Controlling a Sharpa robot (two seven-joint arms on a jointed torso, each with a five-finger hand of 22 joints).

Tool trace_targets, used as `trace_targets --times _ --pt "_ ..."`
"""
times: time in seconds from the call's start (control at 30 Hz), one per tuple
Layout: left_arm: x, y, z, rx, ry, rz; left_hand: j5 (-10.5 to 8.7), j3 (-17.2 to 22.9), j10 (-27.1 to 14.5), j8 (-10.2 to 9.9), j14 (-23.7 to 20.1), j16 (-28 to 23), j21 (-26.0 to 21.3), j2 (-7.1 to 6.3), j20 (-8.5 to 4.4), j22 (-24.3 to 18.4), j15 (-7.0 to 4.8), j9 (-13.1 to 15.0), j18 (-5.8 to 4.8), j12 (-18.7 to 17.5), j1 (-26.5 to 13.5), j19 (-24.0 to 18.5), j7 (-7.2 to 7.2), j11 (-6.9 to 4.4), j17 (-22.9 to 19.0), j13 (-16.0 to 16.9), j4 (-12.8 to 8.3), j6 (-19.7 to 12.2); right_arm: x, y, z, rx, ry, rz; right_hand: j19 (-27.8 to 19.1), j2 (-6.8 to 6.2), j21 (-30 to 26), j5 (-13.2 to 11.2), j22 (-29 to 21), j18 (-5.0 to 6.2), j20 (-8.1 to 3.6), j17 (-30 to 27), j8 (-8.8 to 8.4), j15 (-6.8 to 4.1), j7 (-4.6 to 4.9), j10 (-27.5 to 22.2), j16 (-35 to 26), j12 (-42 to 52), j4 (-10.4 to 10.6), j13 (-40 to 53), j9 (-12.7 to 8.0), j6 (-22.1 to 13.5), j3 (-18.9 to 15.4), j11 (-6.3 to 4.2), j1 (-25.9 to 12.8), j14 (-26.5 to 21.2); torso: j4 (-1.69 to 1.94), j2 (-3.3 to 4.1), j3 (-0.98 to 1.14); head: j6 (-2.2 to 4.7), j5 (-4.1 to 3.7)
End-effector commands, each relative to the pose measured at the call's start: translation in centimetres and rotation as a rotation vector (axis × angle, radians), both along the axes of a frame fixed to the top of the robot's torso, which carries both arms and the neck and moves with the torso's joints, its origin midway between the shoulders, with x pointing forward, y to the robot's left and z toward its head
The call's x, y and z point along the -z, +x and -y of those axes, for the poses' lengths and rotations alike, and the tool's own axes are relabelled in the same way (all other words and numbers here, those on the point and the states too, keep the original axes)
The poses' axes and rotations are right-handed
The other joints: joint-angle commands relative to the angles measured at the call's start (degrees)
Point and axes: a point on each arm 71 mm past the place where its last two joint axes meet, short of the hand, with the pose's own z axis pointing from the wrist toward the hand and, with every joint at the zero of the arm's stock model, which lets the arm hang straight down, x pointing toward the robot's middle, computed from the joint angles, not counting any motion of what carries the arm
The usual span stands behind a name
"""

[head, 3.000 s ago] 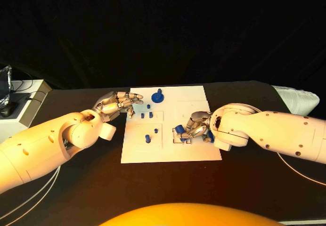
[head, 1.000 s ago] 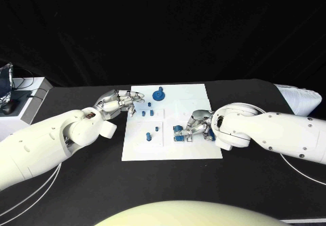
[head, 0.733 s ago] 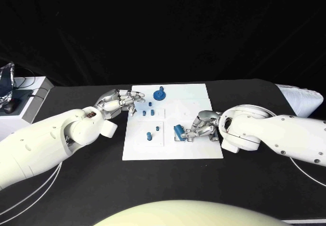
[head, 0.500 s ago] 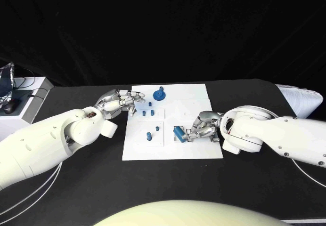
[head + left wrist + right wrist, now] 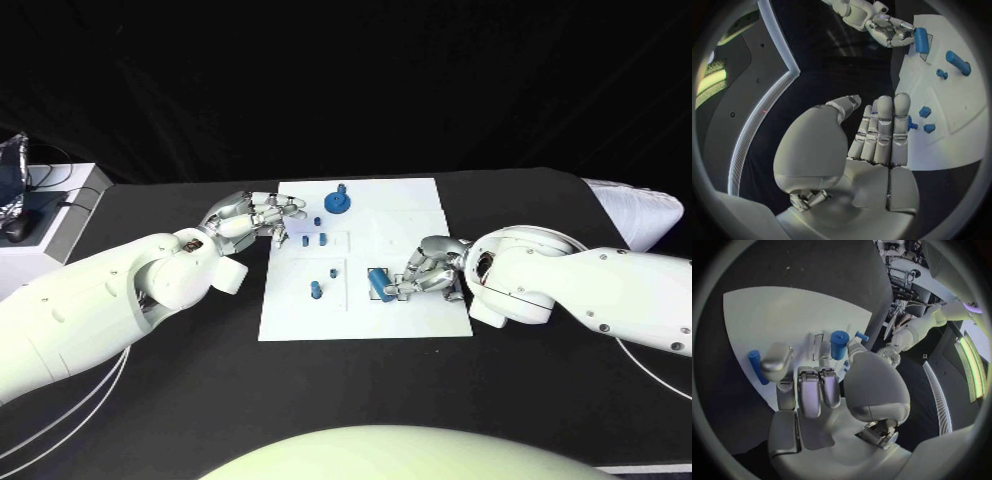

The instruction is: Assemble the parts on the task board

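The white task board [image 5: 418, 215] lies mid-table. On it stand a round blue knob [image 5: 338, 203], two small pegs [image 5: 317, 239] and three single pegs [image 5: 335, 271] [image 5: 315, 290]. My right hand [image 5: 430, 268] rests over the board's right half and pinches a blue cylinder [image 5: 379, 283] [image 5: 839, 344] [image 5: 921, 40] between thumb and fingertips. A blue peg [image 5: 754, 365] stands beyond its other fingers. My left hand [image 5: 264, 214] [image 5: 873, 135] hovers at the board's far left edge, fingers straight and side by side, holding nothing; its fingertips are close to the two small pegs [image 5: 926, 119].
A white box [image 5: 51, 232] with cables stands off the table's left side. A white padded object [image 5: 635, 212] lies at the far right edge. Black table surrounds the board on all sides but the far one.
My right hand has shifted a little to the right, and the blue cylinder now shows fully at its fingertips. The left hand has stayed put.
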Motion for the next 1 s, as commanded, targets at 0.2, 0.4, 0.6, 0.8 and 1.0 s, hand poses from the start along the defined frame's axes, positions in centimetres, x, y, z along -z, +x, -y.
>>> trace_targets --times 0.2,0.4,0.6,0.8,1.0 --pt "-0.1 -0.1 0.2 0.016 -0.015 0.000 0.02 -0.09 -0.11 0.25 0.11 0.38 0.24 0.32 -0.07 0.03 0.25 -0.07 -0.63 0.25 -0.29 -0.33 -0.01 -0.24 0.07 0.07 0.37 -0.35 -0.1 0.3 -0.6 0.005 0.021 0.028 0.32 0.97 0.38 0.54 0.15 -1.03 0.05 15.08 0.36 -0.38 -0.04 4.69 0.24 0.35 0.32 13.33 0.10 0.49 -0.30 -0.32 -0.60 5.85 -0.01 -0.02 -0.02 -0.01 -0.05" --pt "0.0 -0.1 0.2 0.016 -0.014 -0.001 0.03 -0.08 -0.11 0.27 0.11 0.38 0.22 0.38 -0.07 0.01 0.25 -0.07 -0.62 0.28 -0.30 -0.35 -0.01 -0.24 0.07 0.08 0.44 -0.34 -0.1 0.2 -1.3 -0.012 0.032 0.031 0.33 1.12 0.29 -0.06 0.19 -1.03 0.01 15.08 0.42 -0.42 -0.09 4.74 0.24 0.41 0.31 13.38 0.18 0.62 -0.83 -0.37 -1.54 5.85 0.07 0.01 0.01 -0.02 -0.20" --pt "0.0 -0.1 0.2 0.016 -0.014 -0.002 0.05 -0.04 -0.12 0.32 0.12 0.38 0.20 0.59 -0.07 -0.01 0.26 -0.07 -0.62 0.32 -0.36 -0.36 -0.01 -0.24 0.08 0.09 0.61 -0.34 -0.1 0.1 -2.0 -0.023 0.045 0.036 0.34 1.43 0.28 -0.26 0.24 -1.03 -0.01 15.08 0.50 -0.45 -0.15 4.79 0.24 0.48 0.35 13.45 0.23 0.79 -1.02 -0.42 -2.02 5.85 -0.03 0.01 0.01 0.04 -0.23" --pt "0.0 -0.1 0.2 0.018 -0.014 -0.003 0.05 -0.04 -0.12 0.32 0.12 0.38 0.20 0.59 -0.07 -0.01 0.26 -0.07 -0.62 0.32 -0.36 -0.36 -0.01 -0.24 0.08 0.09 0.61 -0.34 -0.2 0.4 -2.3 -0.015 0.053 0.049 0.37 1.75 0.35 -0.53 0.32 -1.04 -0.03 15.08 0.60 -0.49 -0.23 4.85 0.24 0.57 0.30 13.52 0.29 0.98 -1.09 -0.48 -2.25 5.85 0.03 -0.01 0.00 0.15 -0.35" --pt "0.0 -0.1 0.2 0.017 -0.013 -0.003 0.06 -0.01 -0.14 0.34 0.12 0.37 0.18 0.69 -0.07 -0.02 0.26 -0.07 -0.62 0.34 -0.35 -0.37 -0.02 -0.25 0.08 0.10 0.67 -0.34 -0.3 0.4 -2.2 -0.007 0.060 0.061 0.40 1.93 0.46 -0.56 0.40 -1.06 -0.05 15.08 0.65 -0.51 -0.27 4.87 0.24 0.59 0.27 13.54 0.32 1.05 -1.07 -0.51 -2.26 5.85 0.01 0.01 0.02 0.19 -0.34"
